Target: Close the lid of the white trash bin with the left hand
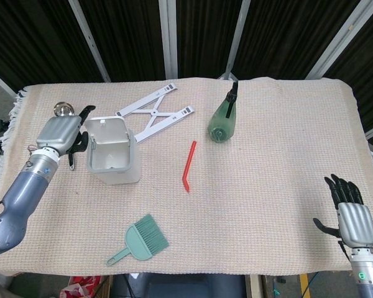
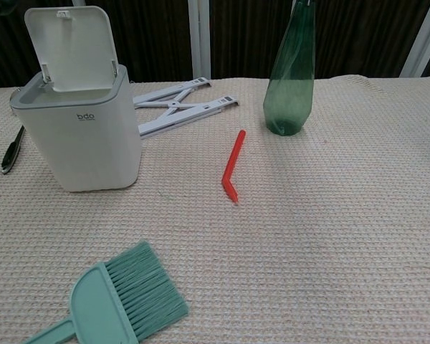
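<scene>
The white trash bin stands at the left of the table, its lid tipped up and back so the inside shows. In the head view my left hand hovers just left of the bin, level with the lid, fingers apart and holding nothing; whether it touches the bin is unclear. The chest view shows only a dark bit of this hand, at its top left corner. My right hand rests off the table's near right corner, fingers spread and empty.
A steel ladle lies left of the bin, partly under my left hand. A white folding stand lies behind the bin. A green spray bottle, a red bent stick and a green dustpan brush are also on the cloth.
</scene>
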`<state>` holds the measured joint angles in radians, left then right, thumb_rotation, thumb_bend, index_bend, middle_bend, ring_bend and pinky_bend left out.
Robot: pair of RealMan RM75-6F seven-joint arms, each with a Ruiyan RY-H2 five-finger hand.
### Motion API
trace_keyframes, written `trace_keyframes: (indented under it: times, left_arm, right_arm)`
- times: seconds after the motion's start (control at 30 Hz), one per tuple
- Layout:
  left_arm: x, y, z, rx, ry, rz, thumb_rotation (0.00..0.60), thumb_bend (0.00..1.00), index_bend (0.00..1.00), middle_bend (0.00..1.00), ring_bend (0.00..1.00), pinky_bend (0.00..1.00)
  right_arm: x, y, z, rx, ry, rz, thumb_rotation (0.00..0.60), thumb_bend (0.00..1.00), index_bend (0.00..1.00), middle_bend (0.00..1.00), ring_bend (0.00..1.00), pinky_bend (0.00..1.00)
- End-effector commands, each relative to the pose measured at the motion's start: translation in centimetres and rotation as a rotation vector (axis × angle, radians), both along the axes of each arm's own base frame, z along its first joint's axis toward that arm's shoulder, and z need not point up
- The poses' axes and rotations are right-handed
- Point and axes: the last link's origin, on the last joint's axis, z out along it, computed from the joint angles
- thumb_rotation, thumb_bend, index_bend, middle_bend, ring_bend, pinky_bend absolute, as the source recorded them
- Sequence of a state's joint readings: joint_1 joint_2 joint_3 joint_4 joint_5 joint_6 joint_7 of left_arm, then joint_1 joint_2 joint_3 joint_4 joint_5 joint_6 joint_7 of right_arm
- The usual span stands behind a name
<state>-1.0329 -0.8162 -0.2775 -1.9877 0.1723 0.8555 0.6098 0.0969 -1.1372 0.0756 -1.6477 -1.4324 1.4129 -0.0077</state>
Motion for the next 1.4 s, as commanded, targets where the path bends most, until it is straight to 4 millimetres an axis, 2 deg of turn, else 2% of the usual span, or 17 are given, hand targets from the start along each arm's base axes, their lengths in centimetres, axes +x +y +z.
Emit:
trace_keyframes:
  times: [0.03,0.2,0.33,0.83,1.07,1.4]
  left_arm:
    - [0.2,0.4,-0.8,-0.005,0.011,0.009,0.6,0.7,0.06,1.0,0.94,0.95]
    - [0.9,0.9,-1.5,-0.007,-0.001,0.009,0.6,0.71,0.13,1.0,0.94,0.95]
    - [1.4,0.7,-1.8,-0.02,-0.009,0.006,0.6,0.71,0.15,1.0,0.94,0.95]
    - [1.5,-0.6,-0.8,-0.047,-0.007,0.015,0.6,0.72,0.23,1.0,0.94,0.96]
    - [1.6,-2.0,-0.4,-0.105,-0.018,0.015,0.6,0.72,0.23,1.0,0.94,0.96]
    - [1.6,-4.4,0.2,-0.175,0.055,-0.027,0.6,0.72,0.23,1.0,0.95,0.96]
  right_arm:
    - [0.0,0.0,0.0,0.001,-0.004,-0.003,0.6,0.23,0.0,0.0,0.0,0.01]
    - [0.0,0.0,0.1,0.001,-0.005,-0.005,0.6,0.23,0.0,0.0,0.0,0.01]
    - [-0.1,0.0,0.1,0.0,-0.006,-0.009,0.6,0.23,0.0,0.0,0.0,0.01]
    - [-0.2,0.2,0.4,-0.005,-0.006,-0.013,0.6,0.23,0.0,0.0,0.0,0.01]
    - [-0.1,0.3,0.3,-0.001,-0.006,-0.01,0.6,0.23,0.0,0.0,0.0,0.01]
    - [0.2,0.4,0.1,0.01,-0.01,-0.002,0.6,0.23,0.0,0.0,0.0,0.01]
